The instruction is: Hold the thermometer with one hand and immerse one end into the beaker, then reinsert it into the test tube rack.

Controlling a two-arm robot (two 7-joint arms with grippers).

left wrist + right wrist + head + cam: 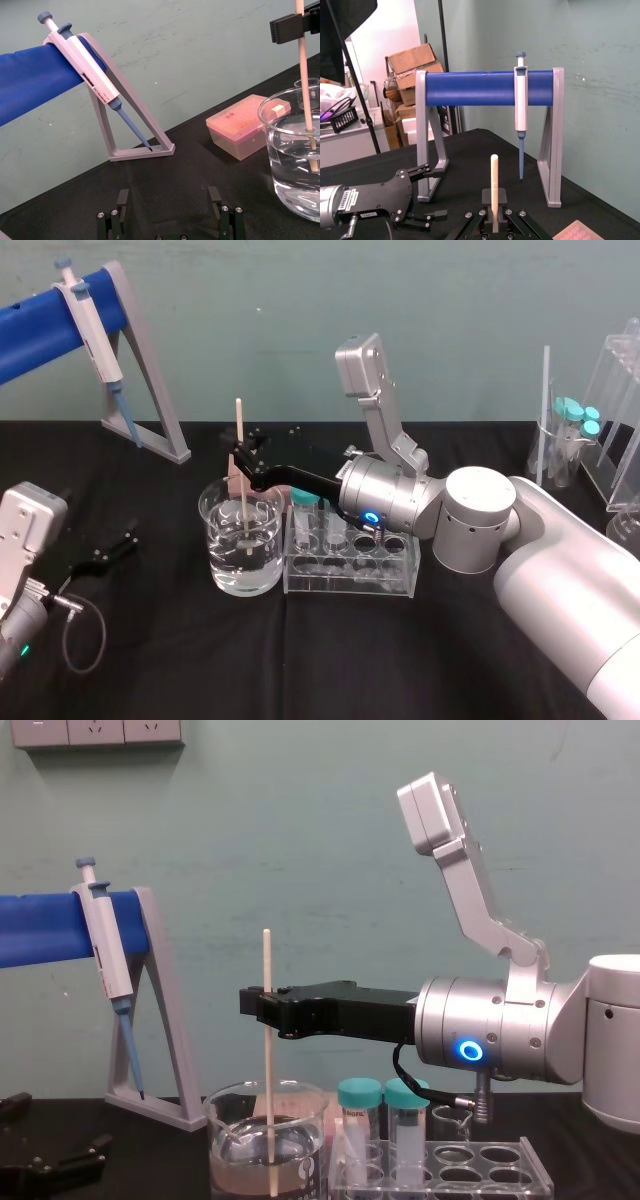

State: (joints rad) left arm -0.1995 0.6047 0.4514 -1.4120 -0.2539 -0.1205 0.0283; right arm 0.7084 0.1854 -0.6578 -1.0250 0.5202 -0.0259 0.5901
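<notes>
The right tool [241, 453] pinches the thermometer [240, 420] upright so its lower end sits submerged in the beaker [214, 510], beside the test tube rack [350, 585]. The left tool [170, 197], spread, idles over the counter [150, 660].

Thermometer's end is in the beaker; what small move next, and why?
Probably lift the right gripper straight up: its jaws clamp the thermometer upright, lower end submerged in the beaker, so it must clear the rim before reaching the test tube rack. Left gripper sits idle.
</notes>
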